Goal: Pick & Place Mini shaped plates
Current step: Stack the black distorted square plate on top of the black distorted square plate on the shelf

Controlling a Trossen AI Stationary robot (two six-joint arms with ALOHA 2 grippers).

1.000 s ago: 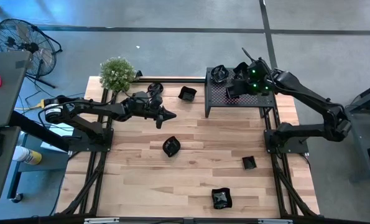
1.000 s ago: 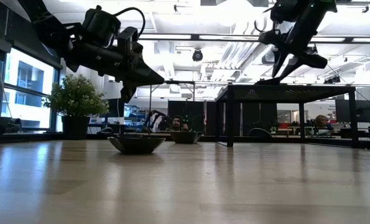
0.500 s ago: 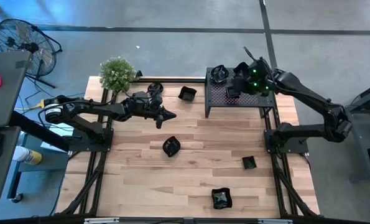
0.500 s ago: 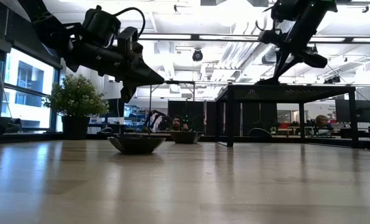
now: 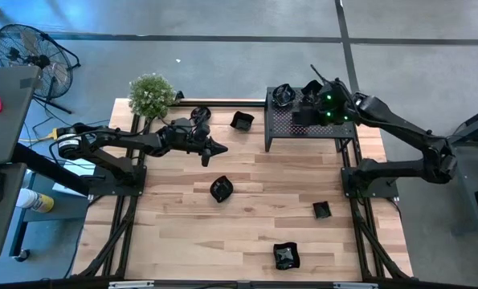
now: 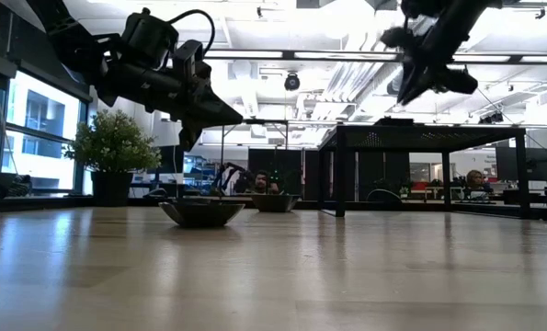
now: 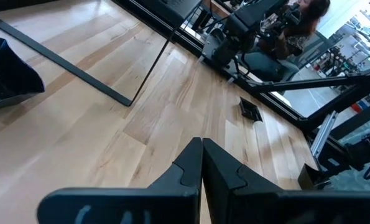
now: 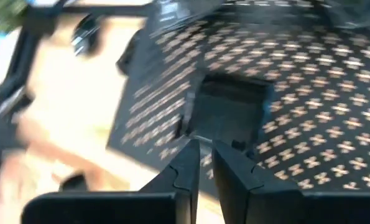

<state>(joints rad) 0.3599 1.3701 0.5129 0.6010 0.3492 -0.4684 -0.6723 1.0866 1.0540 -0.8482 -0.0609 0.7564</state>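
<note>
Above the perforated stand (image 5: pixel 307 128) at the table's far right: right gripper (image 5: pixel 312 87), fingers (image 8: pixel 186 163) a narrow gap apart and holding nothing, with a square plate (image 8: pixel 227 112) lying on the stand just ahead of the tips and a round plate (image 5: pixel 283 95) on the stand's far left corner. Over the table's left half: left gripper (image 5: pixel 222 148), fingers pressed together, empty, hanging clear of the wood. Loose mini shaped plates on the wooden table (image 5: pixel 247 217): two near the far edge (image 5: pixel 241 120), one mid-table (image 5: pixel 221 189), one toward the right (image 5: pixel 321 210), one near the front edge (image 5: pixel 286 255); potted plant (image 5: pixel 151 94) at the far left corner.
</note>
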